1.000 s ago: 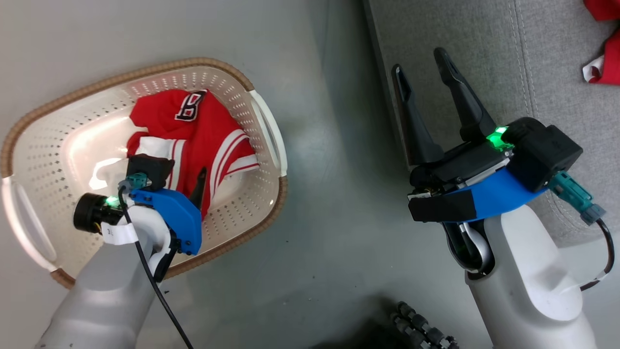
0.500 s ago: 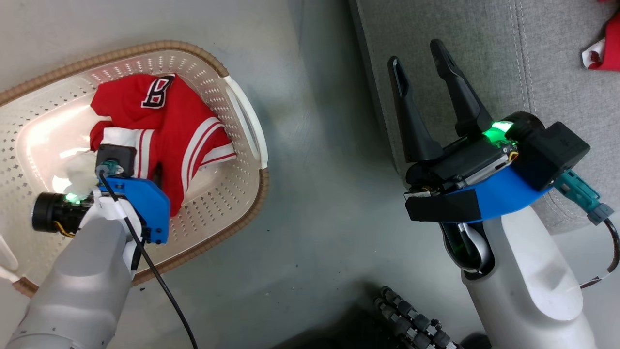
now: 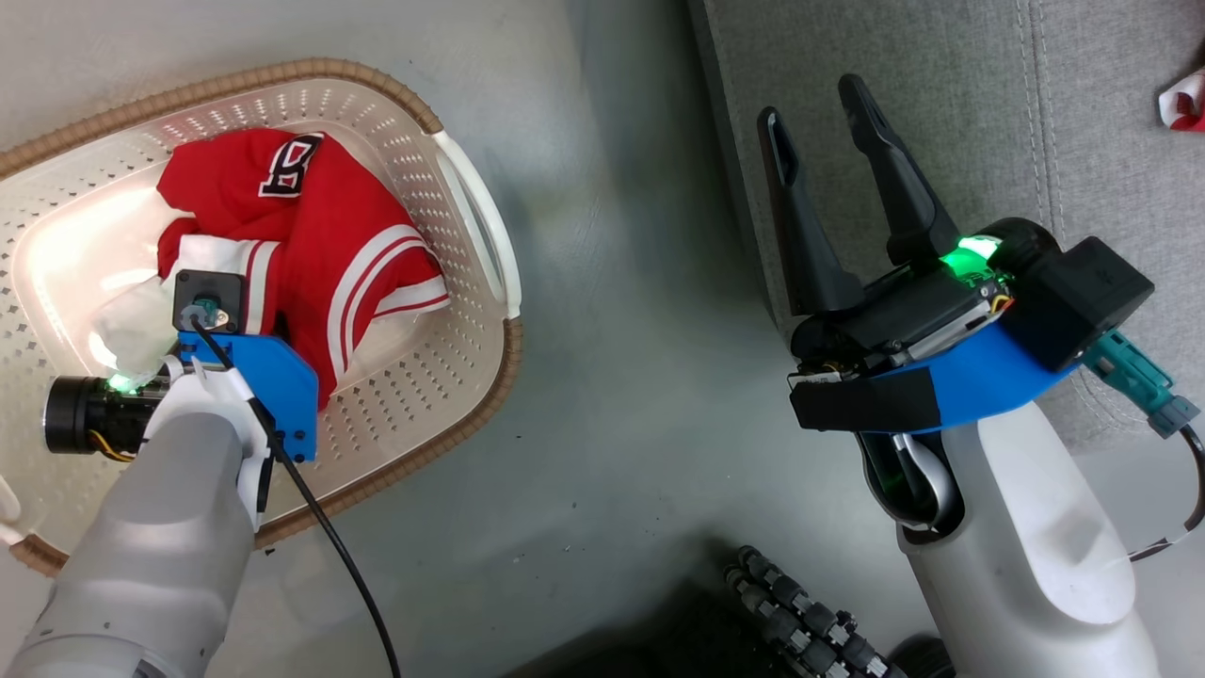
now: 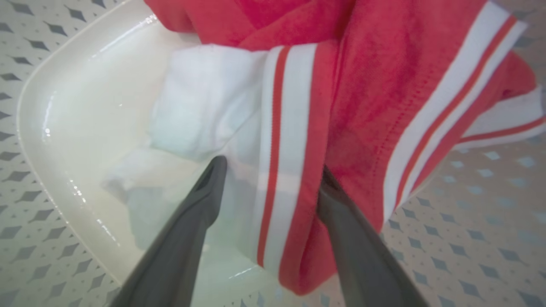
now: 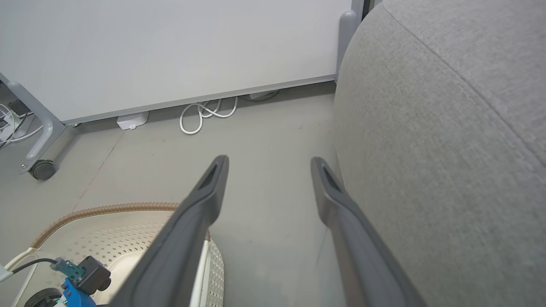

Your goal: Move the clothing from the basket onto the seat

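The cream basket [image 3: 471, 217] with a brown rim stands on the floor at the left. A red garment [image 3: 311, 235] with white stripes and a black-and-white patch lies bunched inside it. My left gripper [image 4: 272, 170] reaches down into the basket and is open. Its fingers [image 4: 200, 204] straddle the garment's white-and-red striped band [image 4: 281, 128], and the right fingertip is partly under red cloth. My right gripper [image 3: 828, 104] hangs open and empty over the front edge of the grey seat [image 3: 988, 113]. A corner of the second red garment [image 3: 1188, 99] lies on the seat at the far right.
Grey floor [image 3: 612, 377] separates the basket from the seat. In the right wrist view a white panel [image 5: 170, 51] on a wheeled foot [image 5: 40, 168] stands beyond, with a white cable [image 5: 204, 115] coiled at its base. A black ribbed hose [image 3: 800, 621] lies by my base.
The head camera has shifted. My left gripper has sunk deeper into the garment, so the finger seen before is now hidden under the wrist. The right gripper stays open.
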